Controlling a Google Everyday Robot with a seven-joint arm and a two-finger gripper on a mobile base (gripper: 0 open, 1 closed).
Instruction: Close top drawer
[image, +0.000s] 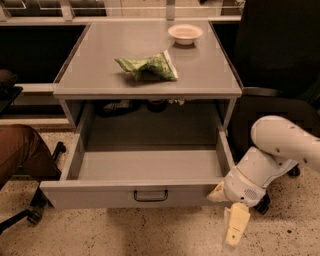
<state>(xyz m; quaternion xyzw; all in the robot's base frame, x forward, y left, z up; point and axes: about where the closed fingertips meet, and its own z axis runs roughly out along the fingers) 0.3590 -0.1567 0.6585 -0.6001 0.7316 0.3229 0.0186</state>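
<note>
The top drawer (150, 165) is a deep grey metal tray pulled far out of the cabinet, and a few dark and white things lie at its back. Its flat front panel (90, 194) carries a small dark bar handle (150, 195) at the centre. My gripper (226, 210) is at the lower right, at the right end of the front panel. It is open: one cream finger (217, 193) lies against the panel's right end and the other (236, 226) points down toward the floor. My white arm (280, 142) reaches in from the right.
On the cabinet top (100, 75) lie a green crumpled bag (147, 65) and a small white bowl (185, 33). A person in brown trousers sits on a dark chair (20, 150) with a wheeled base at the left. A dark chair (280, 65) stands at the right behind my arm. The floor is speckled.
</note>
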